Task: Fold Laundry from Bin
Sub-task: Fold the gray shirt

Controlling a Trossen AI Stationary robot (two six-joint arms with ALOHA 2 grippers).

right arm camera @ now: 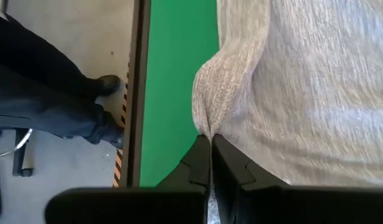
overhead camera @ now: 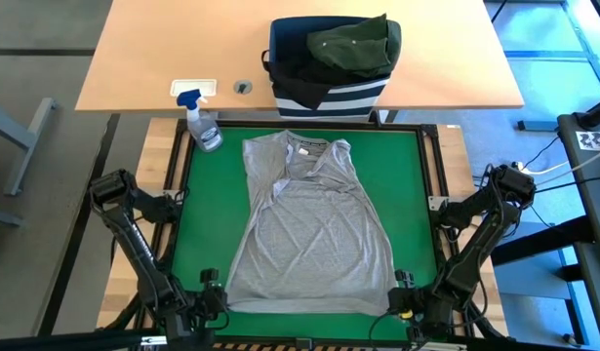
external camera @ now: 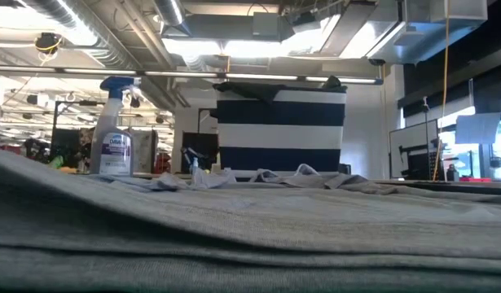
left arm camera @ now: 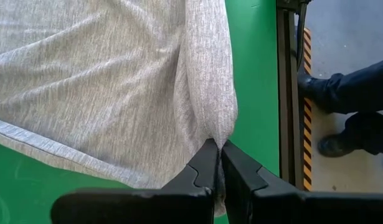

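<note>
Now you hold the grey shirt [overhead camera: 309, 234] pinched at both near-edge hem corners, left gripper [left arm camera: 217, 149] and right gripper [right arm camera: 210, 142]; its length runs away toward the bin [overhead camera: 329, 88].

shirt [overhead camera: 314, 234]: grey knit cloth, matt | mat [overhead camera: 202, 224]: smooth green | table [overhead camera: 163, 49]: wood

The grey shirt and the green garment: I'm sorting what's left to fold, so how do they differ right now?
The grey shirt lies spread flat on the green mat; the green garment sits bunched in the bin. The left gripper and right gripper each pinch a hem corner of the grey shirt; the green garment is untouched. Both are soft cloth.
</note>
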